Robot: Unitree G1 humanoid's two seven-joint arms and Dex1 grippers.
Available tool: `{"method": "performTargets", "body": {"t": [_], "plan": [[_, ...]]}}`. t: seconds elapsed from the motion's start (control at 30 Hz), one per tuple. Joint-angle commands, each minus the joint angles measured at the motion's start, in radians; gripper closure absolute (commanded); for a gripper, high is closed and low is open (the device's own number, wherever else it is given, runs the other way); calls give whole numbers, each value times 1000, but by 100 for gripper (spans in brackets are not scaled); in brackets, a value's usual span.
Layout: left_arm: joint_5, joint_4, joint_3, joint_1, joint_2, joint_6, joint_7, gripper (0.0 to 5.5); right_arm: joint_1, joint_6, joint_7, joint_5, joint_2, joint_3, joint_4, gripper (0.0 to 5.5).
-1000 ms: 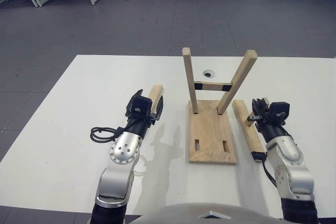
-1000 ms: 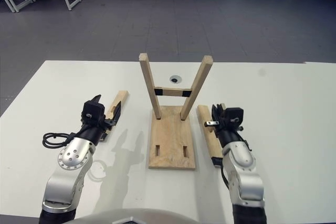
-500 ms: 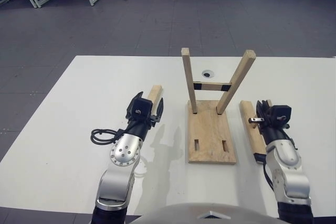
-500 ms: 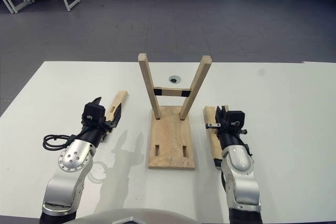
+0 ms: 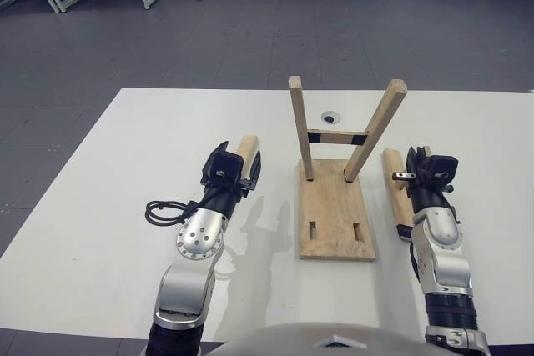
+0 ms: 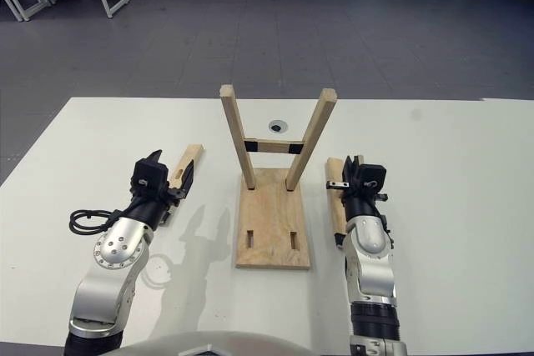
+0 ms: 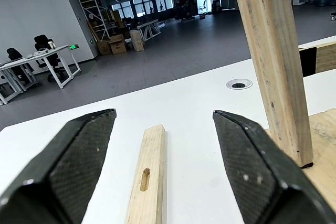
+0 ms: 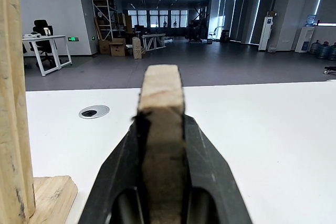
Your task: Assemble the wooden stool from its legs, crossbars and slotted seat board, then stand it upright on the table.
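Clamping the right-hand leg (image 8: 161, 85) tight in right gripper (image 5: 421, 164); holding left gripper (image 5: 240, 161) agape over slotted leg (image 7: 149, 182). Likely stiff, light: grip mid-length.

Bright, even overhead light — soft shadows

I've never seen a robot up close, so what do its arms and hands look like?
The left arm and right arm are rounded silver-grey metal shells; the left carries a round disc with small holes and a looped black cable. Each ends in black, wedge-shaped jaws.
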Motion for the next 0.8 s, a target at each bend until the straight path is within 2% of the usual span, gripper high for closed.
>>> {"method": "performTargets", "body": {"t": [0.03, 0.2, 0.4, 0.43, 0.53, 0.8], "plan": [[7, 10, -1, -13, -1, 13, 0, 208, 62, 209, -19, 7, -6, -12, -30, 509], [11, 10, -4, -5, -9, 7, 9, 208, 48, 321, -10, 25, -38, -39, -250, 509], [15, 16, -10, -2, -18, 2, 14, 208, 20, 356, -17, 8, -33, -39, -274, 509], [15, 17, -9, -3, -18, 2, 14, 208, 20, 355, -17, 6, -30, -37, -274, 472], [16, 23, -9, -9, -20, 2, 13, 208, 17, 346, -19, 9, -19, -41, -272, 432], [23, 25, -13, -12, -27, 1, 13, 208, 0, 360, -15, 17, -20, -57, -284, 270]]}}
